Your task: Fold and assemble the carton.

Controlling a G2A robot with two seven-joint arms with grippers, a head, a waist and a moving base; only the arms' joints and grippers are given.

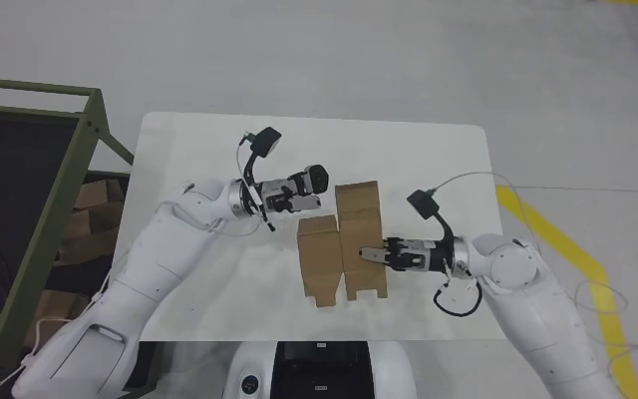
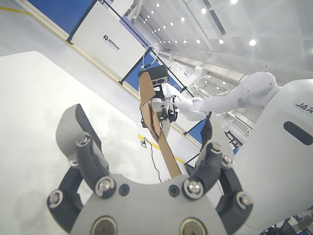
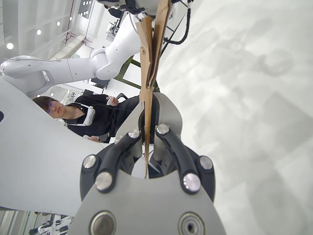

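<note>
Holds white jointed left arm bent at the elbow, forearm pointing inward toward the other arm. Carries at its wrist a grey metal, black-padded left gripper, jaws spread wide. Holds white jointed right arm bent likewise, forearm level and pointing inward. Pinches with grey metal, black-linked right gripper the edge of a flat brown cardboard carton, jaws closed on both faces. Sets both grippers facing, near each other.
</note>
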